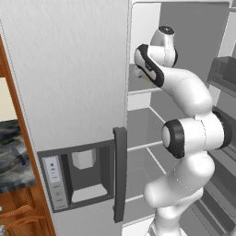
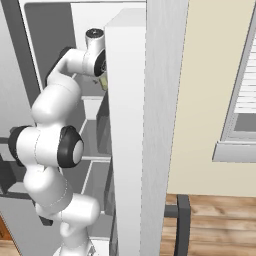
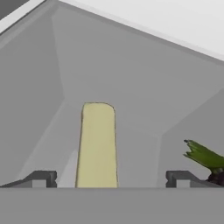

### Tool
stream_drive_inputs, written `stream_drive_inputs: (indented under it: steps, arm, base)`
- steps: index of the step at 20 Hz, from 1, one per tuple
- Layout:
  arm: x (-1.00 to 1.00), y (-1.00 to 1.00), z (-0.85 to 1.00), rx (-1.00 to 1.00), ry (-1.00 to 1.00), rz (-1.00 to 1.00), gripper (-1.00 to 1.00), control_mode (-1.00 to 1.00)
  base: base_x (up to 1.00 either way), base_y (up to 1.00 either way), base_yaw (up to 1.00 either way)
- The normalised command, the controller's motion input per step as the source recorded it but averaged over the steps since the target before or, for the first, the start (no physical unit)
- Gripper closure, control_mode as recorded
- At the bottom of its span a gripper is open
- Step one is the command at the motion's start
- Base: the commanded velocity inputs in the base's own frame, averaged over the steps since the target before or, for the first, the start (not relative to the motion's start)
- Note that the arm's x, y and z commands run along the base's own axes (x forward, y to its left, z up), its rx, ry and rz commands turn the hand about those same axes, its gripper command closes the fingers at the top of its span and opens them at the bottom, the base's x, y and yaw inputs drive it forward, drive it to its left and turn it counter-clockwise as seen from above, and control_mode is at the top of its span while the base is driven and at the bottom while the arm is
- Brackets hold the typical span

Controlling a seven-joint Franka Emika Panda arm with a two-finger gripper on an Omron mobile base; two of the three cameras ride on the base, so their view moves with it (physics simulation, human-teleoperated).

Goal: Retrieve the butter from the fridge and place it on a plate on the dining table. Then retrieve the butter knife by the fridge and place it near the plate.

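Note:
The fridge [image 1: 69, 83] is a tall light grey unit with its right door swung open, and my arm reaches into an upper shelf. The butter [image 3: 97, 144] is a pale yellow stick lying lengthwise on the grey shelf floor. My gripper [image 3: 111, 178] is open, with one dark fingertip on each side of the butter's near end and a gap on both sides. From the right, a yellowish bit of the butter [image 2: 104, 81] shows just past the hand. The plate and the dining table are out of view.
A green leafy item [image 3: 203, 157] lies on the same shelf, close to the right fingertip. The open door's edge [image 2: 127, 125] stands right beside the arm. Left of the fridge is a marbled counter [image 1: 7, 173] with a thin dark object [image 1: 19, 156], possibly the butter knife.

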Motion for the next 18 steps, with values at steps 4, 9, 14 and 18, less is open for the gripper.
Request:
stream_drive_inputs:
  steps: [4,9,14,18]
  arm:
    - [-0.03,0.10,-0.34,0.00,0.00,0.00,-1.00,-1.00]
    - [0.00,0.00,-0.45,0.00,0.00,0.00,-1.00,-1.00]
    - [-0.05,0.00,-0.50,0.00,0.00,-0.03,-1.00,-1.00]
    - [-0.02,-0.01,-0.49,0.00,0.00,-0.05,-1.00,-1.00]
  base:
    - [0.00,0.00,0.00]
    - [0.00,0.00,0.00]
    - [0.00,0.00,0.00]
    - [0.00,0.00,0.00]
